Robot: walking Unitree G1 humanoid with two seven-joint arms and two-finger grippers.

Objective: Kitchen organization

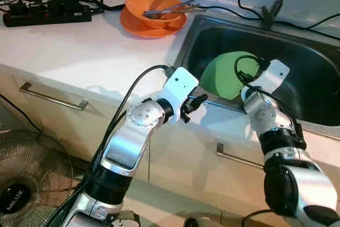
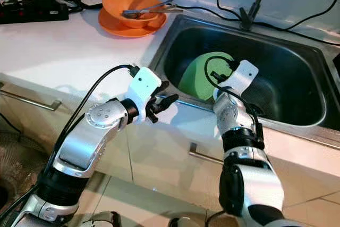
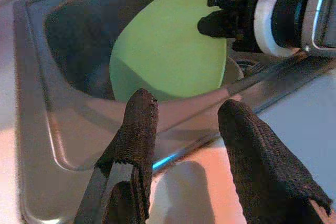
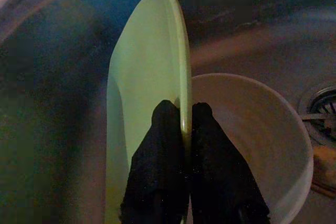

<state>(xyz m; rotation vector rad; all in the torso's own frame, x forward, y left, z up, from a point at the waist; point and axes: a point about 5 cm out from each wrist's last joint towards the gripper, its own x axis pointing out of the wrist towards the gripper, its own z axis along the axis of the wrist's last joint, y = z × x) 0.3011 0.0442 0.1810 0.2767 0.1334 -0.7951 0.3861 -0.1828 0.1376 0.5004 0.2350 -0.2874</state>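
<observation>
A light green plate stands on edge inside the steel sink. My right gripper is shut on the plate's rim, one finger on each face. Right behind the plate a white bowl rests on the sink floor. My left gripper is open and holds nothing. It hovers over the counter at the sink's front rim, a short way from the plate. In the left wrist view the right gripper pinches the plate's upper edge.
An orange bowl on an orange plate holds metal utensils on the counter left of the sink. A black power strip with cables lies at the back left. A fan stands on the floor. The drain is beside the bowl.
</observation>
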